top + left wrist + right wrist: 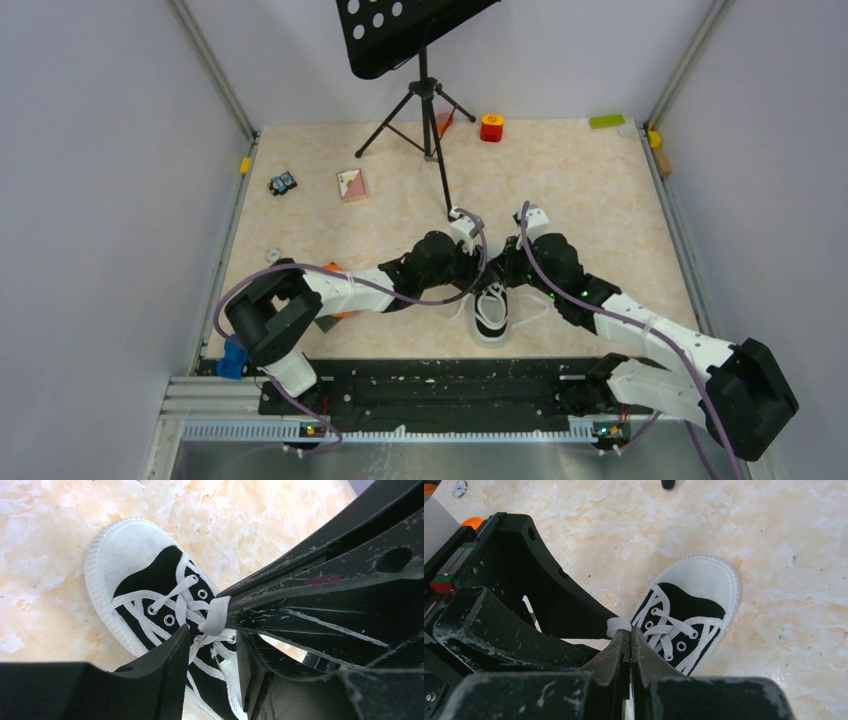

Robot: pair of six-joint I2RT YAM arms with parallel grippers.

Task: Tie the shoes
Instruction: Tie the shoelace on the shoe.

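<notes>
Sneaker (pixel 490 312): black canvas with a white toe cap, resting on the surface (pixel 600 200) near its front edge, between the two claws.
Laces (pixel 172 592): white, threaded through the eyelets; loose strands run down the shoe's sides.
Right claw (pixel 630 635): fingers pressed together, pinching a lace loop (pixel 618 626) above the eyelets.
Left claw (pixel 212 632): fingers part-way apart, lace strands passing between them, close beside the right claw.

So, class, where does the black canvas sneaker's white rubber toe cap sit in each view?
Top external: white rubber toe cap lower centre.
Left wrist: toe cap upper left.
Right wrist: toe cap right of centre.
Shared landmark: white laces just behind it.
</notes>
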